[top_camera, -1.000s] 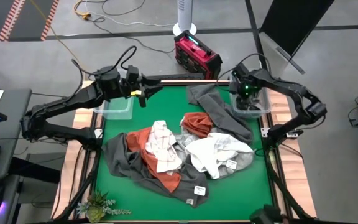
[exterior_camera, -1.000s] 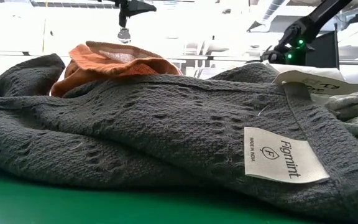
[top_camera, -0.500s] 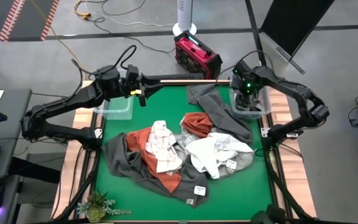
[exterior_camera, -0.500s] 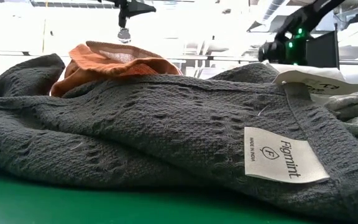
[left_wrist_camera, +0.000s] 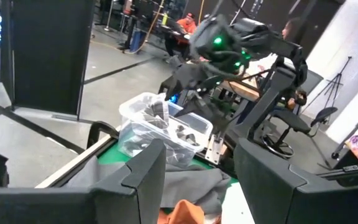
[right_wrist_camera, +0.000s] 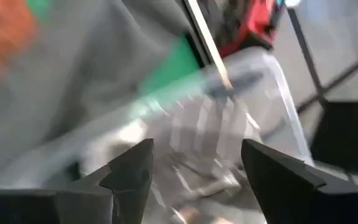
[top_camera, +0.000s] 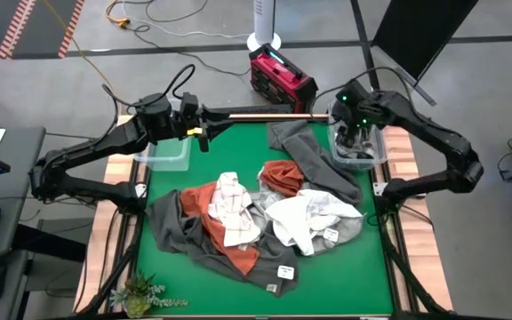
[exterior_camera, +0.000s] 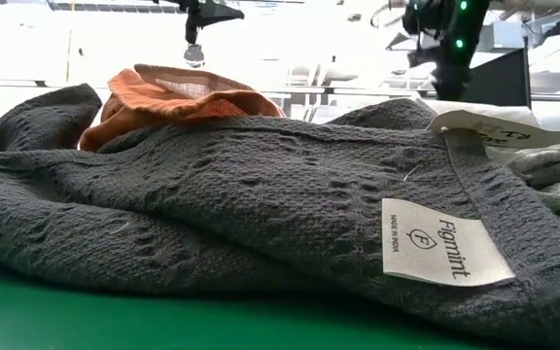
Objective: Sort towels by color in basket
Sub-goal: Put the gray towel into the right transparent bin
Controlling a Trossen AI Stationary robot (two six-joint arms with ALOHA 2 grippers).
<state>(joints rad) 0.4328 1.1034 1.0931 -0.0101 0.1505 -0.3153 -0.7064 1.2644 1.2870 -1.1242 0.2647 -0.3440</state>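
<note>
Sorting has barely begun, by the look of things. Most of the towels point(top_camera: 265, 222) lie heaped on the green worktop point(top_camera: 229, 160), well short of either bin: a rust orange towel point(top_camera: 225, 236) and a checked white one point(top_camera: 234, 209) on top of a dark grey towel point(top_camera: 185, 233), a second orange piece point(top_camera: 283, 176) in the middle, a white towel point(top_camera: 308, 216) beside it. One long grey towel point(top_camera: 314, 158) stretches from the heap toward the clear bin point(top_camera: 376, 153) at the worktop's far right corner, with its end just beside that bin. This bin already holds some grey cloth point(left_wrist_camera: 166, 124), seen from the left wrist view, so I judge one colour started and the rest left to do. The other clear bin point(top_camera: 163, 153), at the far left corner, looks empty.

The right hand point(top_camera: 356, 135) hovers over the right bin. Its fingers point(right_wrist_camera: 132, 171) stand wide apart in its own wrist view, with nothing between them and only the bin's blurred contents beyond.

The left hand point(top_camera: 204, 133) waits above the worktop's far edge, just beside the left bin. Its fingers point(left_wrist_camera: 145, 168) are spread too, holding nothing and touching no cloth.
</note>
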